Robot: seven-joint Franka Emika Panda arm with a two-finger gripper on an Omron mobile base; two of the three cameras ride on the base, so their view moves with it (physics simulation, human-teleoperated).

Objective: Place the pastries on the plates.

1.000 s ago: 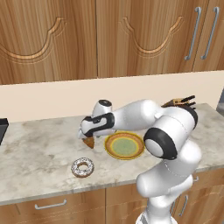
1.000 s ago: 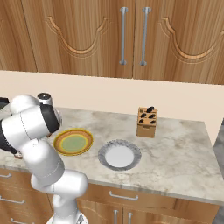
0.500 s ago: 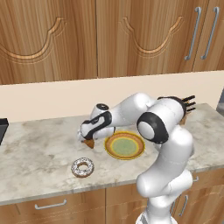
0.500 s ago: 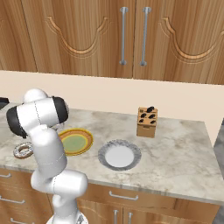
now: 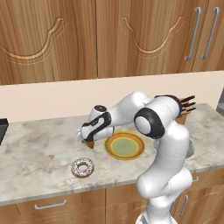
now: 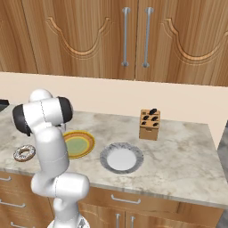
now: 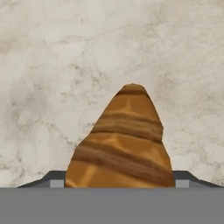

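Since half second earlier, we saw arm fold in lower; gripper (image 5: pixel 89 142) dropped onto croissant (image 7: pixel 122 142), left of centre in left base view. In hand view, finger tips (image 7: pixel 54 179) flanked pastry at bottom edge, jaws narrowing on it; firm hold we could not tell. We judged grasp under way, lift next.

Croissant: brown, banded, tapered. Doughnut (image 5: pixel 82 167): white-iced ring, lower left. Yellow-rimmed plate (image 5: pixel 124 145) just right of gripper; white plate (image 6: pixel 121 158) centre of right base view. Counter (image 7: pixel 52 65): mottled marble.
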